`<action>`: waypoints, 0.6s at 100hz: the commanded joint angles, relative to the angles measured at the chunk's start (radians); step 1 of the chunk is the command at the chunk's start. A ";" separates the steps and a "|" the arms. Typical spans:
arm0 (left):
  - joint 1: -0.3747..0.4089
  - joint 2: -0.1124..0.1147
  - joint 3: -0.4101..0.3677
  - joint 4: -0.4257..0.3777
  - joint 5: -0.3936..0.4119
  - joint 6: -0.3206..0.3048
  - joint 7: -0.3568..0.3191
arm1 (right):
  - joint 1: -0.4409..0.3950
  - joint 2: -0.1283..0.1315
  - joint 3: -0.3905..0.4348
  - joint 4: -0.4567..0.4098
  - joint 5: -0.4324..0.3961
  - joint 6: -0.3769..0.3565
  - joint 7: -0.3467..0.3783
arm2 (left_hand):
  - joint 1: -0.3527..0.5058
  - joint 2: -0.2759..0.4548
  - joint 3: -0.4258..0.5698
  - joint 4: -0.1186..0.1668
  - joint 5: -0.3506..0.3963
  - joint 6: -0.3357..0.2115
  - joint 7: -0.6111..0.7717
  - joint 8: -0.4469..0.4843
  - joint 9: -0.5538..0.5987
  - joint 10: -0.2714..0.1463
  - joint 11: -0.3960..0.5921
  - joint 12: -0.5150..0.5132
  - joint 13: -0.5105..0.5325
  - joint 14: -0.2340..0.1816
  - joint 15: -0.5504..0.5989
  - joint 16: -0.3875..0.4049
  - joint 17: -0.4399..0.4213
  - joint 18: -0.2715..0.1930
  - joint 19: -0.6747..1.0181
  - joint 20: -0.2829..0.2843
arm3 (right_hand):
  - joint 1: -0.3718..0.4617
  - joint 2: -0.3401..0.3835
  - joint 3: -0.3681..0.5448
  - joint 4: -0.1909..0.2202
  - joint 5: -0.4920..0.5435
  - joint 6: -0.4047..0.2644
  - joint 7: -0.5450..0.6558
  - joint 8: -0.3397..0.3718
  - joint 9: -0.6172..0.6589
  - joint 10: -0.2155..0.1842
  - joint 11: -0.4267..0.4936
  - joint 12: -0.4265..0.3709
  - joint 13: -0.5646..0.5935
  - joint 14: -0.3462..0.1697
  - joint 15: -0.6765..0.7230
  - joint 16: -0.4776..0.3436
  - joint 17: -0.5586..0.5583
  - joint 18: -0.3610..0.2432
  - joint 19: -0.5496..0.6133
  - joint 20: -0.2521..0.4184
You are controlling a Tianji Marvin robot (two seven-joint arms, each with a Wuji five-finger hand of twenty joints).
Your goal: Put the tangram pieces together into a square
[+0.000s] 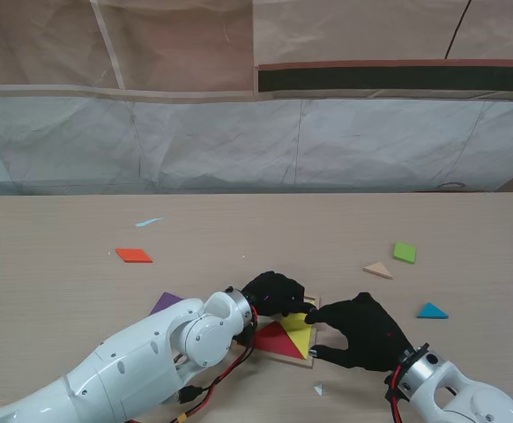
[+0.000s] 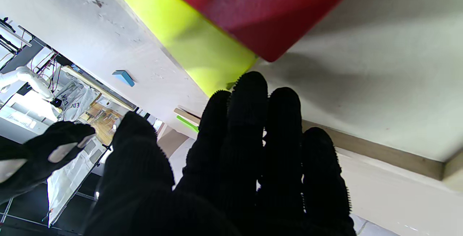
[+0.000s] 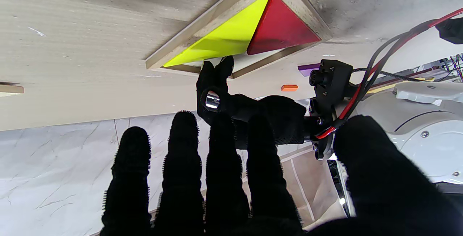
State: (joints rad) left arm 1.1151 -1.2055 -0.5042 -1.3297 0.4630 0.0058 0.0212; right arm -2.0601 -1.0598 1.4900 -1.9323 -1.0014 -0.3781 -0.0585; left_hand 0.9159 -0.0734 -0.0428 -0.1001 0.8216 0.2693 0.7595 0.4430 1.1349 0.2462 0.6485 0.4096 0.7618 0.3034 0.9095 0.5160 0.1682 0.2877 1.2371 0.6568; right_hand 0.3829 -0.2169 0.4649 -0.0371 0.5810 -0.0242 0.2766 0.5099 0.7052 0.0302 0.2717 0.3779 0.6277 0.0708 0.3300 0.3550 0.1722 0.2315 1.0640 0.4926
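Note:
A shallow wooden tray point(image 1: 285, 359) lies near me at the table's middle. In it a red triangle point(image 1: 272, 340) and a yellow triangle point(image 1: 299, 331) sit edge to edge, shown closer in the right wrist view as red triangle point(image 3: 278, 30) and yellow triangle point(image 3: 224, 41). My left hand point(image 1: 274, 293) reaches over the tray's far side, fingers stretched out, its fingertips point(image 3: 217, 69) hovering at the yellow piece's far corner; it holds nothing. My right hand point(image 1: 362, 333) is open at the tray's right edge, thumb and forefinger near the frame.
Loose pieces lie around: an orange parallelogram point(image 1: 134, 256) far left, a purple piece point(image 1: 166, 303) by my left forearm, a green square point(image 1: 405, 253), a tan triangle point(image 1: 378, 270) and a blue triangle point(image 1: 432, 311) on the right. A small white scrap point(image 1: 319, 388) lies near me.

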 commanded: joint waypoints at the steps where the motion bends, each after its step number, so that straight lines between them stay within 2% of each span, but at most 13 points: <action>1: 0.005 -0.003 -0.006 -0.014 0.011 0.014 -0.016 | -0.010 -0.004 0.001 -0.004 -0.003 -0.001 0.011 | 0.025 0.051 -0.010 0.016 0.007 -0.012 -0.002 -0.011 -0.025 0.002 -0.007 -0.011 -0.020 0.014 -0.014 -0.021 -0.015 0.001 0.008 0.005 | 0.002 0.032 -0.020 0.001 -0.003 -0.011 0.000 -0.007 -0.023 -0.002 -0.016 0.000 -0.015 -0.004 -0.016 -0.006 -0.016 0.006 -0.014 0.006; 17: 0.014 0.008 -0.022 -0.038 0.041 0.053 -0.021 | -0.011 -0.004 0.001 -0.004 -0.001 0.000 0.012 | 0.034 0.046 -0.005 0.018 -0.015 -0.032 -0.011 -0.011 -0.071 0.000 -0.015 -0.010 -0.054 0.026 -0.032 -0.023 -0.031 0.020 -0.005 0.000 | 0.002 0.031 -0.020 0.001 -0.001 -0.012 0.001 -0.006 -0.023 -0.001 -0.016 0.000 -0.016 -0.004 -0.016 -0.006 -0.016 0.006 -0.014 0.006; 31: 0.033 0.006 -0.054 -0.045 0.047 0.042 0.016 | -0.011 -0.004 0.000 -0.003 -0.002 0.002 0.012 | 0.041 0.044 -0.004 0.020 -0.034 -0.041 -0.017 -0.011 -0.095 -0.013 -0.023 -0.011 -0.066 0.026 -0.041 -0.024 -0.029 0.026 -0.005 0.000 | 0.003 0.031 -0.020 0.001 -0.001 -0.012 0.001 -0.007 -0.022 -0.001 -0.015 0.000 -0.016 -0.003 -0.016 -0.006 -0.016 0.005 -0.014 0.006; 42: 0.041 0.014 -0.076 -0.067 0.068 0.050 0.016 | -0.010 -0.004 0.000 -0.003 0.000 0.003 0.016 | 0.031 0.042 -0.008 0.019 -0.087 -0.064 -0.042 -0.016 -0.177 -0.030 -0.061 -0.021 -0.111 0.027 -0.076 -0.032 -0.065 0.027 -0.041 -0.015 | 0.003 0.031 -0.020 0.001 -0.002 -0.011 0.001 -0.007 -0.023 -0.001 -0.015 0.000 -0.017 -0.004 -0.016 -0.006 -0.016 0.006 -0.014 0.006; 51: 0.044 0.023 -0.090 -0.076 0.092 0.056 0.012 | -0.008 -0.004 -0.001 -0.002 0.000 0.003 0.015 | 0.026 0.044 -0.009 0.019 -0.097 -0.070 -0.046 -0.015 -0.202 -0.027 -0.069 -0.022 -0.129 0.022 -0.092 -0.035 -0.076 0.021 -0.055 -0.023 | 0.003 0.031 -0.020 0.001 -0.002 -0.012 0.001 -0.007 -0.022 0.000 -0.015 0.000 -0.016 -0.004 -0.016 -0.006 -0.017 0.005 -0.015 0.006; 60: 0.051 0.031 -0.111 -0.080 0.124 0.050 0.021 | -0.007 -0.004 -0.002 0.000 -0.002 0.002 0.013 | 0.025 0.038 -0.009 0.018 -0.121 -0.083 -0.056 -0.015 -0.234 -0.041 -0.084 -0.026 -0.147 0.008 -0.111 -0.040 -0.085 0.016 -0.068 -0.031 | 0.003 0.031 -0.020 0.001 -0.002 -0.012 0.001 -0.007 -0.022 -0.001 -0.015 0.000 -0.015 -0.004 -0.016 -0.006 -0.016 0.007 -0.014 0.006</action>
State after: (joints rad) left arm 1.1626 -1.1838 -0.5969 -1.4038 0.5744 0.0567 0.0466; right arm -2.0609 -1.0600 1.4899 -1.9295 -0.9991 -0.3742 -0.0566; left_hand 0.9323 -0.0734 -0.0425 -0.1001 0.7332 0.2065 0.7161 0.4331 0.9308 0.2296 0.5976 0.3972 0.6343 0.3139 0.8182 0.4979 0.1018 0.3050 1.1845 0.6416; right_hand 0.3830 -0.2169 0.4649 -0.0371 0.5810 -0.0242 0.2772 0.5099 0.7052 0.0302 0.2718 0.3779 0.6277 0.0709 0.3300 0.3550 0.1722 0.2315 1.0640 0.4926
